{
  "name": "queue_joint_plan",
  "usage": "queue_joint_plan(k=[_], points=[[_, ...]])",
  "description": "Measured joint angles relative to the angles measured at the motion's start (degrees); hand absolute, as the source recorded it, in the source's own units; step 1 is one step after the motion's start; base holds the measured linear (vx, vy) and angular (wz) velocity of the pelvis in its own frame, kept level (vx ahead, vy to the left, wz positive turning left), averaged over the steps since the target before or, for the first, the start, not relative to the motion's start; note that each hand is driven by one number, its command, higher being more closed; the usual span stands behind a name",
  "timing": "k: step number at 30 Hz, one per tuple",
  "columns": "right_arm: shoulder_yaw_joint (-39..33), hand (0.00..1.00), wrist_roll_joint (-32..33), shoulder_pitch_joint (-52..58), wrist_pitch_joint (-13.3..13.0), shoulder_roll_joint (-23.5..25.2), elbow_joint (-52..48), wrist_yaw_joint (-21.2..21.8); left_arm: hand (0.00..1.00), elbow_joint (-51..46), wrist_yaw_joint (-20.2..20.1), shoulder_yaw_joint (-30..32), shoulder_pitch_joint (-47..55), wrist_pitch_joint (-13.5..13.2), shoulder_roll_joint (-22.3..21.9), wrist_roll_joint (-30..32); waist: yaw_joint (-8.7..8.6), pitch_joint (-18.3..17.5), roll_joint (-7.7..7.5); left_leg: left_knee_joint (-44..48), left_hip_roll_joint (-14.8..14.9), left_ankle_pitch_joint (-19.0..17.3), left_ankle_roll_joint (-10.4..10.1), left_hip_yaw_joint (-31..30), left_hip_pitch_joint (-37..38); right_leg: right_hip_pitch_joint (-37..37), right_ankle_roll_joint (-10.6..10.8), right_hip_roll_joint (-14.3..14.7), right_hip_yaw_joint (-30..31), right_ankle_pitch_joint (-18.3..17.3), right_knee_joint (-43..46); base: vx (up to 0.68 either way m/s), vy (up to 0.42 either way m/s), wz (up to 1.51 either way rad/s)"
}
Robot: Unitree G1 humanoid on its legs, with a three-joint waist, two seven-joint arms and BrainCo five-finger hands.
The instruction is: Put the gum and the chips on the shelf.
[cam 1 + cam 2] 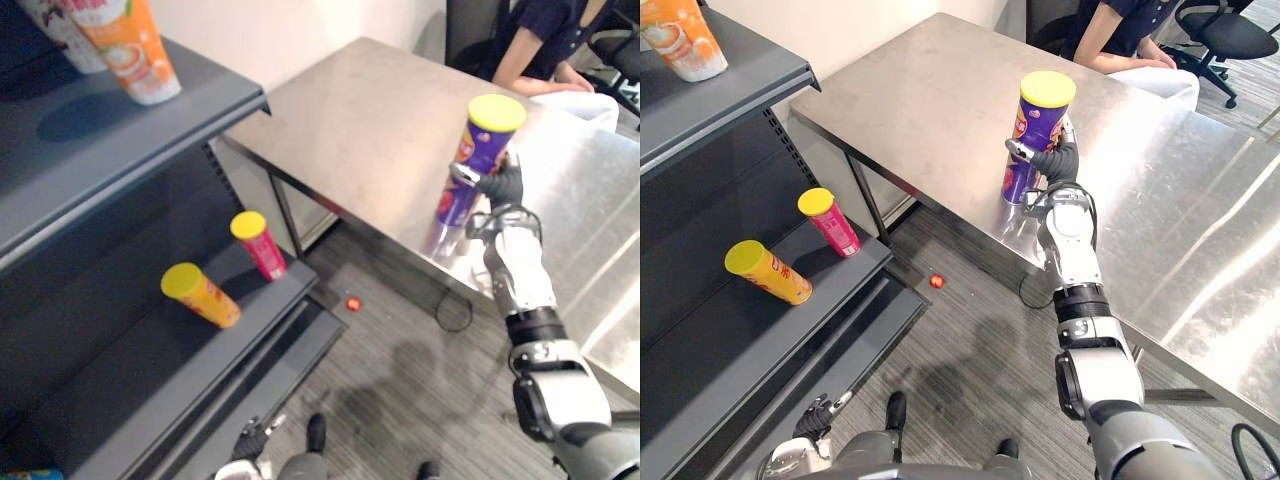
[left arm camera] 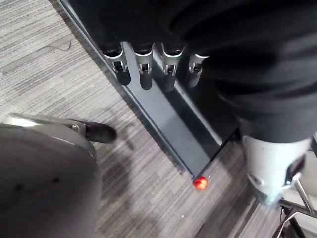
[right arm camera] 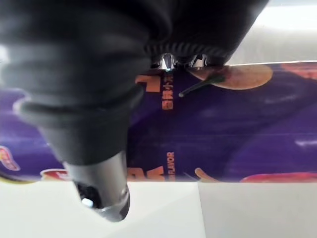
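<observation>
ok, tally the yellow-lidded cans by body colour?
purple can, in the right hand: 1
yellow can, standing on the lower shelf: 1
red can, same shelf: 1
Total: 3

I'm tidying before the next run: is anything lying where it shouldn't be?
A small red object lies on the floor by the shelf's bottom corner, apart from everything else; what it is I cannot tell. The purple can stands upright near the table's edge, held by the right robot hand.
</observation>
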Motion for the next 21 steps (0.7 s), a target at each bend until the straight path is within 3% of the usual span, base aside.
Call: queue_joint_plan(k=[15,21], points=[[0.1,1.0,-0.13,-0.19,1.15,0.2,-0.54,0.03,0.0,0.63,1.15,-0.51,3.43,0.48,0.43,0.11,-0.1,0.08,-0.11,-0.26,0.22,-0.04,-0.05,0.98,0.3,-0.11,0.01,0.01,1.04,0.02,0.0,-0.02,-0.007,-0.04],[-1.75,1.0,-0.03,9.67,1.54,-0.83,-19.65,0.51,0.0,0.55,1.17,-0.38,3.77,0.99,0.46,0.65,-0.72,0.08,-0.24,0.0,1.04,0.0,-0.06,1.53,1.2,-0.12,0.09,0.45,2.02,0.17,0.95,-0.01,-0.019,-0.07]])
